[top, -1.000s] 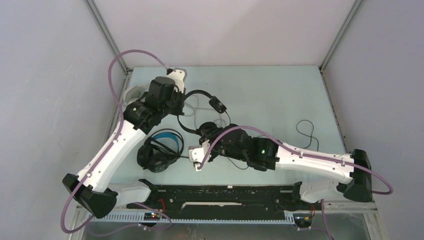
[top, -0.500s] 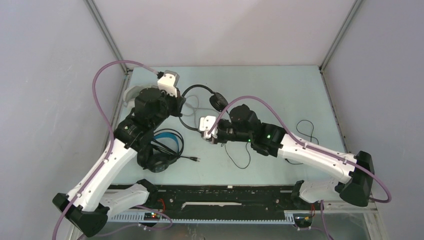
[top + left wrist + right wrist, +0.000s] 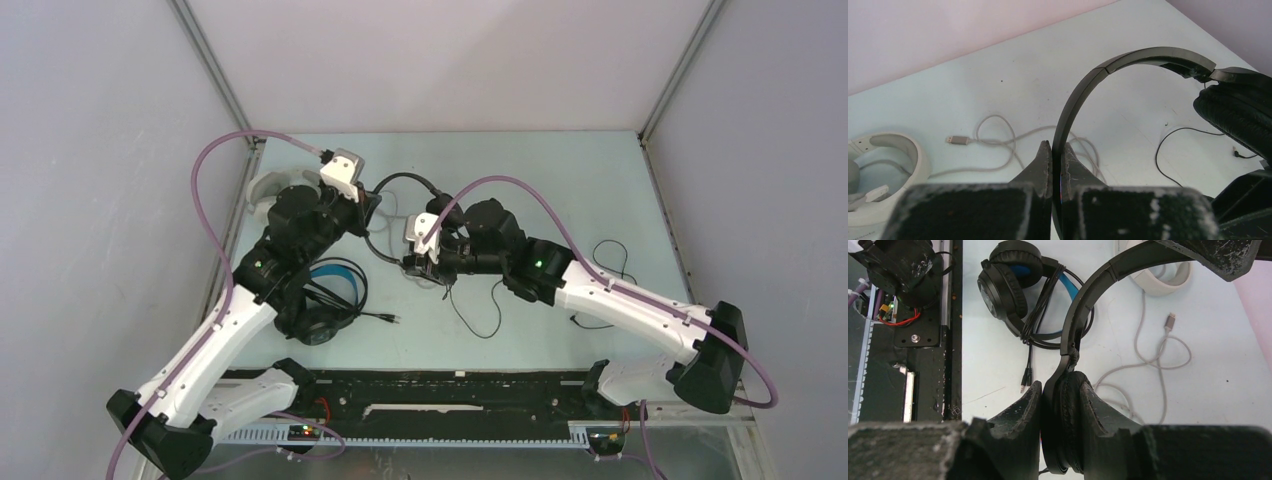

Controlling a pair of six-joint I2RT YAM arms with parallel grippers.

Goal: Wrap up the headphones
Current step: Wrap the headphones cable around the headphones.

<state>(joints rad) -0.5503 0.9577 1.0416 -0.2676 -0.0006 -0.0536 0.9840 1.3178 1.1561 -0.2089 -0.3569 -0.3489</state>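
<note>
The thin black on-ear headphones hang between both arms above the table's back middle. My left gripper is shut on their headband, which runs straight through the jaws. My right gripper is shut on one ear cup; the other ear cup shows at the right of the left wrist view. Their thin cable trails on the table. The black headphones with a blue headband lie under the left arm. The white headphones sit at the back left, grey cable loose.
A grey USB plug ends the grey cable. A black jack plug lies beside the blue-banded pair. Another loop of thin black cable lies at the right. A black rail runs along the near edge.
My right gripper has turned with the headphones' ear cup. The left arm has moved only slightly with the headband.
</note>
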